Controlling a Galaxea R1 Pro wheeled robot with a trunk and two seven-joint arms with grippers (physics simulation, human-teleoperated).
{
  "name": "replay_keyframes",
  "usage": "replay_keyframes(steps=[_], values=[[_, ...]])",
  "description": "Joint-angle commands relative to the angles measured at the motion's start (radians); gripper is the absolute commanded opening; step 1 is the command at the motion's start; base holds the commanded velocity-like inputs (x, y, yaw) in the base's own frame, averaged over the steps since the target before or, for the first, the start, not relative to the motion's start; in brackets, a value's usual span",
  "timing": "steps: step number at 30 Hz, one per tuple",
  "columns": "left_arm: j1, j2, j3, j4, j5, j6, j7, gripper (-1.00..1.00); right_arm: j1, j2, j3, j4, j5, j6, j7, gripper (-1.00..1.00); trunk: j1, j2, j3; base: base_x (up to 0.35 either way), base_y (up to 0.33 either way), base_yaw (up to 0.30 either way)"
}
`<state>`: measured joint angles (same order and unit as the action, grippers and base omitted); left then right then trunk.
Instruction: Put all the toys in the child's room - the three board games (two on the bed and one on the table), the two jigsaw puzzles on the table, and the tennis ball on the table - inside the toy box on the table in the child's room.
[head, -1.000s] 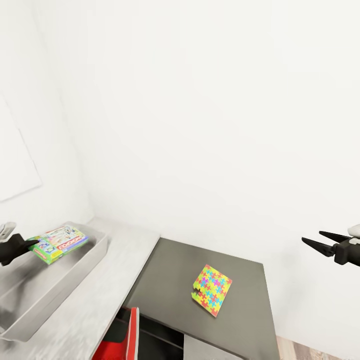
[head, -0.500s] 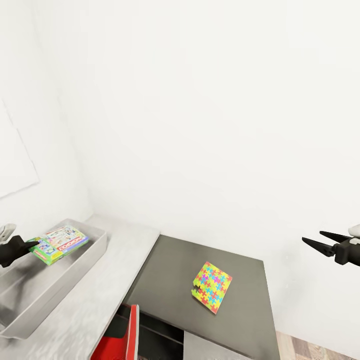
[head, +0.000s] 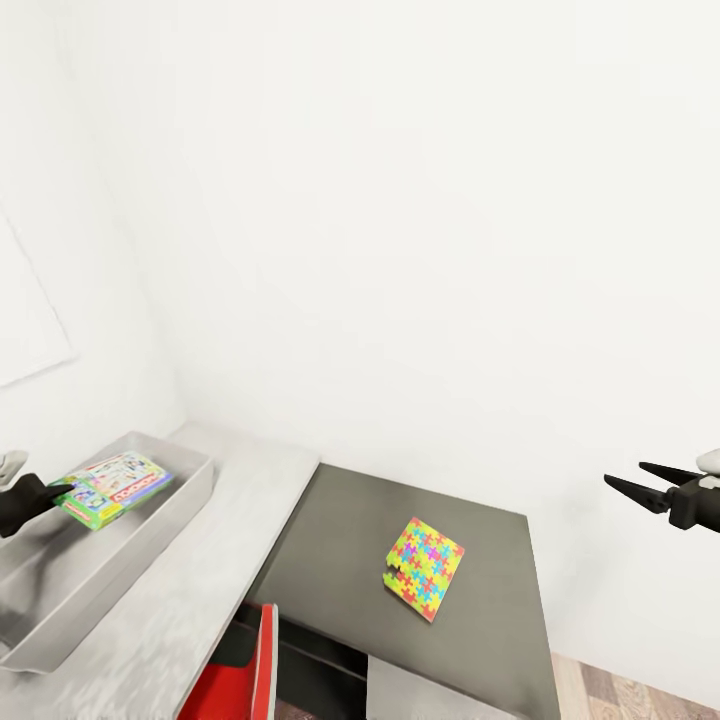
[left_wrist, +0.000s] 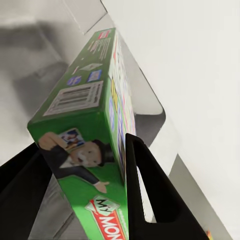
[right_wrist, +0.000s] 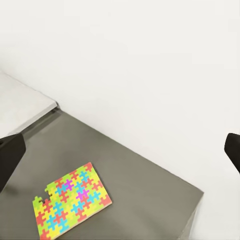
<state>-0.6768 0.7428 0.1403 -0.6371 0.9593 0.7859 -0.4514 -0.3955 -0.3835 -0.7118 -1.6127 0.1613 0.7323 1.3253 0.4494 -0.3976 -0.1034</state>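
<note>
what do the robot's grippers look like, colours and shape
Both are matte black. The right gripper has two slim fingers tapering to sharp points, joined to a pale grey-white wrist piece. The left gripper shows broad, flat black fingers with a slot cut through one, and a similar pale wrist.

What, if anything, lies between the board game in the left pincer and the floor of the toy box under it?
Nothing visible. The left pincer holds the green-edged board game above the toy box, whose grey floor beneath it looks bare. The jigsaw puzzle lies apart on the dark desk top.
</note>
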Motion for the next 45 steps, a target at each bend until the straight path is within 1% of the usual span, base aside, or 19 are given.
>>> replay_keyframes(steps=[1, 3, 4, 6, 7, 9, 10, 13, 14, 18, 23, 32, 38, 41, 45], values=[[-0.004, 0.000, 0.002, 0.009, 0.001, -0.001, -0.002, -1.00, -0.002, 0.000, -0.001, -0.001, 0.009, 0.008, 0.009, 1.00, 0.001, -0.002, -0.004, 0.000, 0.000, 0.000], [-0.019, -0.002, 0.001, 0.043, -0.010, -0.019, -0.003, -1.00, -0.002, 0.000, -0.001, -0.001, 0.009, 0.009, 0.009, 1.00, 0.001, -0.002, -0.007, 0.000, 0.000, 0.000], [-0.033, -0.005, 0.000, 0.067, -0.034, -0.034, -0.003, -1.00, -0.002, 0.000, 0.000, -0.001, 0.009, 0.009, 0.009, 1.00, 0.001, -0.002, -0.009, 0.000, 0.000, 0.000], [-0.050, -0.010, -0.001, 0.095, -0.069, -0.054, -0.004, -1.00, -0.002, 0.000, 0.000, -0.001, 0.009, 0.009, 0.009, 1.00, 0.001, -0.002, -0.012, 0.000, 0.000, 0.000], [-0.070, -0.019, -0.001, 0.129, -0.104, -0.073, -0.006, -1.00, -0.002, 0.000, 0.000, -0.001, 0.009, 0.009, 0.009, 1.00, 0.001, -0.002, -0.013, 0.000, 0.000, 0.000], [-0.092, -0.027, -0.002, 0.163, -0.134, -0.089, -0.013, -1.00, -0.002, 0.000, 0.001, -0.001, 0.009, 0.009, 0.009, 1.00, 0.001, -0.002, -0.017, 0.000, 0.000, 0.000], [-0.110, -0.033, -0.002, 0.191, -0.162, -0.104, -0.027, -1.00, -0.002, 0.000, 0.001, -0.001, 0.009, 0.008, 0.009, 1.00, 0.001, -0.002, -0.018, 0.000, 0.000, 0.000], [-0.127, -0.038, -0.002, 0.219, -0.194, -0.119, -0.048, -1.00, -0.002, 0.000, 0.001, -0.001, 0.009, 0.008, 0.009, 1.00, 0.001, -0.002, -0.023, 0.000, 0.000, 0.000], [-0.135, -0.041, -0.002, 0.233, -0.213, -0.127, -0.059, -1.00, -0.002, 0.000, 0.001, -0.001, 0.009, 0.008, 0.009, 1.00, 0.001, -0.002, -0.025, 0.000, 0.000, 0.000], [-0.142, -0.043, -0.002, 0.244, -0.227, -0.133, -0.069, -1.00, -0.002, 0.000, 0.000, -0.001, 0.009, 0.009, 0.010, 1.00, 0.001, -0.002, -0.031, 0.000, 0.000, 0.000], [-0.147, -0.043, -0.002, 0.247, -0.230, -0.135, -0.073, -1.00, -0.001, 0.000, -0.001, -0.001, 0.009, 0.009, 0.011, 1.00, 0.001, -0.002, -0.039, 0.000, 0.000, 0.000], [-0.181, -0.044, -0.004, 0.249, -0.233, -0.135, -0.074, -1.00, 0.000, 0.000, -0.008, -0.001, 0.009, 0.009, 0.011, 1.00, 0.001, -0.002, -0.053, 0.000, 0.000, 0.000], [-0.199, -0.044, -0.026, 0.259, -0.234, -0.135, -0.073, -1.00, 0.000, 0.000, -0.009, -0.001, 0.009, 0.009, 0.011, 1.00, 0.001, -0.002, -0.063, 0.000, 0.000, 0.000], [-0.209, -0.045, -0.029, 0.264, -0.234, -0.135, -0.073, -1.00, 0.000, 0.000, -0.009, -0.001, 0.009, 0.009, 0.011, 1.00, 0.001, -0.002, -0.067, 0.000, 0.000, 0.000], [-0.215, -0.055, -0.031, 0.267, -0.235, -0.135, -0.073, -1.00, 0.000, 0.000, -0.009, -0.001, 0.009, 0.009, 0.011, 1.00, 0.001, -0.002, -0.074, 0.000, 0.000, 0.000]])
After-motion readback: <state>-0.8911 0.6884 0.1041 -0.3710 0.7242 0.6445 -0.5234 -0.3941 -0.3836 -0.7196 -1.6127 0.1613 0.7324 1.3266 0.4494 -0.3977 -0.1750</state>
